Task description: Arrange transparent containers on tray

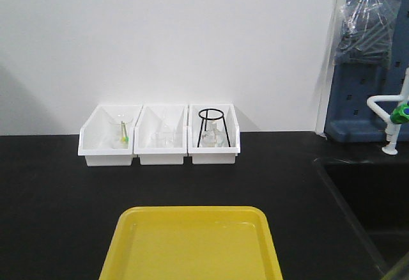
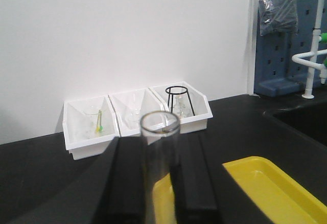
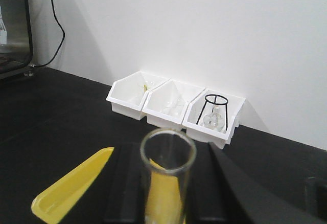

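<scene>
In the left wrist view a clear test tube (image 2: 160,132) stands upright between my black fingers, its round rim towards the camera; my left gripper (image 2: 159,141) is shut on it. The right wrist view shows my right gripper (image 3: 167,150) shut on a second clear test tube (image 3: 167,183). The yellow tray (image 1: 192,248) lies at the front edge of the black bench with nothing on it. It shows below and right of the left gripper as the tray (image 2: 271,183), and below and left of the right gripper as the tray (image 3: 71,188). Neither gripper appears in the front view.
Three white bins (image 1: 160,146) line the back wall and hold glassware; the right one has a black wire stand (image 1: 211,126). A sink (image 1: 370,197) and a white tap (image 1: 393,110) lie to the right. A blue pegboard (image 1: 364,69) stands behind them.
</scene>
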Controlling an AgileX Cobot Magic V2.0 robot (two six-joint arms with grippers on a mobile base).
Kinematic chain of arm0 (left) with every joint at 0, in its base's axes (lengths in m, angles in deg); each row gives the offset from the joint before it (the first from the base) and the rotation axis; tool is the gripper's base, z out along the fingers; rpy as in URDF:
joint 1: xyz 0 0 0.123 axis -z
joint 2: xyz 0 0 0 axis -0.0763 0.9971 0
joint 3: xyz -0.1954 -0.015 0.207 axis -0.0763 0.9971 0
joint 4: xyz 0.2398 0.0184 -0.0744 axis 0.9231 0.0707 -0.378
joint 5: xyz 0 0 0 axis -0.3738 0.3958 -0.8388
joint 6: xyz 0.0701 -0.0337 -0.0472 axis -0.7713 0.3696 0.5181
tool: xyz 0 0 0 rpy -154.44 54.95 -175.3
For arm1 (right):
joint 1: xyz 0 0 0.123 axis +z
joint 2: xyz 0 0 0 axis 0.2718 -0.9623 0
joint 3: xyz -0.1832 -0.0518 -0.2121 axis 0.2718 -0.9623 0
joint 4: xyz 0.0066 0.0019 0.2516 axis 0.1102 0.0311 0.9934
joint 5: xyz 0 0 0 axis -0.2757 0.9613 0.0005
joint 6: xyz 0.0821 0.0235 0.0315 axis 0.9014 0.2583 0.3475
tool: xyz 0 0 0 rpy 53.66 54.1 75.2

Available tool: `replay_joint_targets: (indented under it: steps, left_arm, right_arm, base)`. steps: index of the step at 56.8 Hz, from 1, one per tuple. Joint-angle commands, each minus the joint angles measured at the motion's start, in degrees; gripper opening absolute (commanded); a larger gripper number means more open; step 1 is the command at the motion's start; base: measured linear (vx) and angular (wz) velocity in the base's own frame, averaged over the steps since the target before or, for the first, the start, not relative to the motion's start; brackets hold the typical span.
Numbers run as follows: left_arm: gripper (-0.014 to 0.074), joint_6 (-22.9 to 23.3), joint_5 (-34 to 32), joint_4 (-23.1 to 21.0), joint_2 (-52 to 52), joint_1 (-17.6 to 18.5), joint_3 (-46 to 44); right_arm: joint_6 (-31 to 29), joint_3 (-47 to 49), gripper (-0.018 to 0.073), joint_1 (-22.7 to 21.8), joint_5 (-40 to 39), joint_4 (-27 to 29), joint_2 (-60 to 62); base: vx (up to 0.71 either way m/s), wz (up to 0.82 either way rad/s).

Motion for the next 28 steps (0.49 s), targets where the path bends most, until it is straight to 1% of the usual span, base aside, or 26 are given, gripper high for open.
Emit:
replay_joint_targets:
  steps: [1, 14, 28]
  left_arm:
    - [0.0131, 0.0, -4.5, -0.1, 0.4, 0.3, -2.1]
    - [0.0131, 0.0, -4.5, -0.1, 0.4, 0.3, -2.1]
    - [0.0131, 0.0, -4.5, -0.1, 0.4, 0.3, -2.1]
  right_arm:
    - [-0.3, 1.5, 0.0012, -0.3, -4.8, -1.1, -0.3]
    - [-0.3, 1.5, 0.0012, -0.3, -4.8, -1.1, -0.3]
    - [-0.3, 1.5, 0.0012, -0.3, -4.8, -1.1, -0.3]
  base:
    - [0.25, 0.08]
    - [0.21, 0.10]
    - [0.15, 0.06]
